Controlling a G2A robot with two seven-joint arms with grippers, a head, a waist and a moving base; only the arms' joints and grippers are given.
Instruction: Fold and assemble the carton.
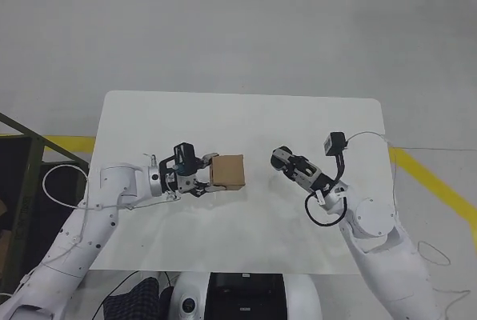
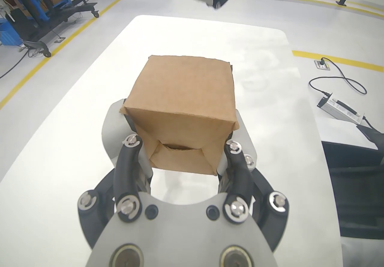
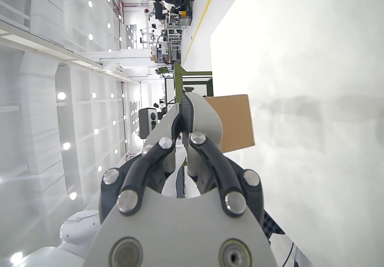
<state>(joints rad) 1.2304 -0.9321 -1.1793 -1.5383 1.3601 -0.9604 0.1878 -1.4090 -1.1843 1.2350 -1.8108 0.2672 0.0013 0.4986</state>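
A brown carton is held up over the middle of the white table, folded up into a box shape. The left gripper has hold of it at the end facing the left arm. In the left wrist view, its pale fingers flank that end, one against each side wall, closed in just as far as the box's width allows. The end held there shows cardboard flaps folded inward, with a dark slit between them where they do not quite meet (the top face is smooth and closed). The carton's lower face is well clear of the tabletop, as the left gripper holds it up in the air. The right gripper hangs above the table on the carton's other side, near it but clearly apart, pointing toward it. In its own wrist view its two fingertips are pressed together with nothing between them. On the floor past the table's edge runs a yellow line, and in the left wrist view a power adapter with its cable lies there.
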